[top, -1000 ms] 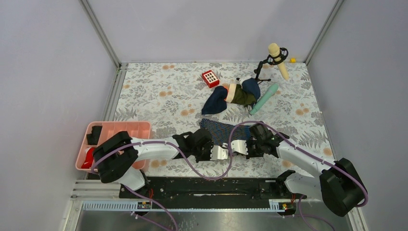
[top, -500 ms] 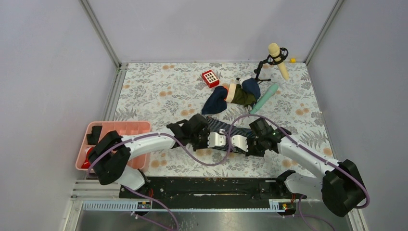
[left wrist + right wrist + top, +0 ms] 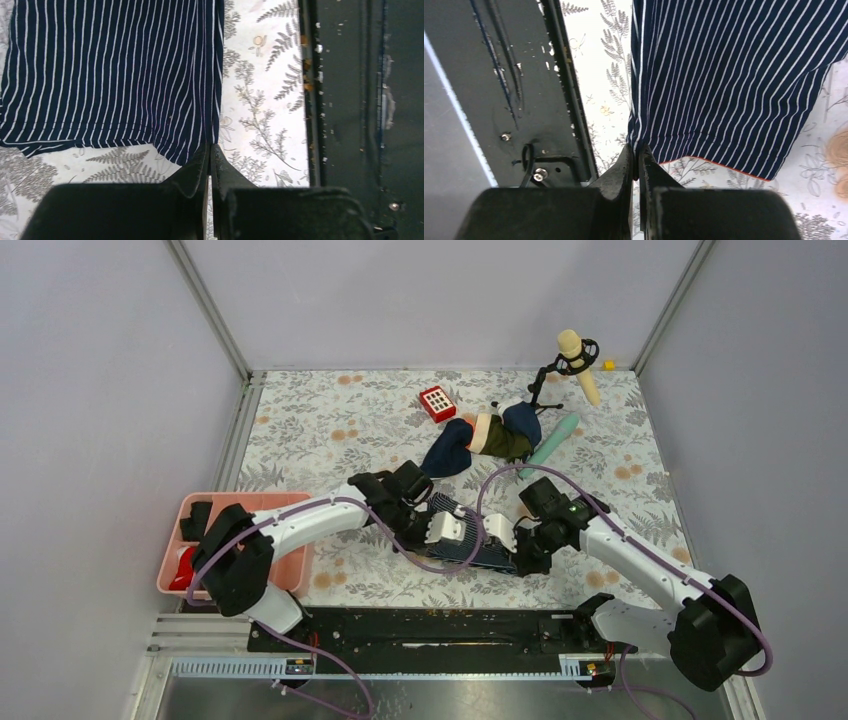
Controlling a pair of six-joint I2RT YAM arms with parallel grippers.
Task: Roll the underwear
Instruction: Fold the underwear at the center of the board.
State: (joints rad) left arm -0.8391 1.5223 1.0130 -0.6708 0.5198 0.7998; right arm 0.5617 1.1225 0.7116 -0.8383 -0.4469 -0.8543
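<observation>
Had the navy, pale-striped cloth underwear (image 3: 110, 75) pinched tight at its hem in left hand (image 3: 209, 150) and right hand (image 3: 636, 150), lying lengthwise between them, parallel to near edge of the worktop (image 3: 330, 430).

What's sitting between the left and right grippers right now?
Only the striped underwear, pinched by the left gripper and right gripper; the top external view shows it.

The underwear (image 3: 110, 75) is soft matt cloth, the table cover (image 3: 330, 430) smooth, the pink tray (image 3: 262, 500) plastic.
</observation>
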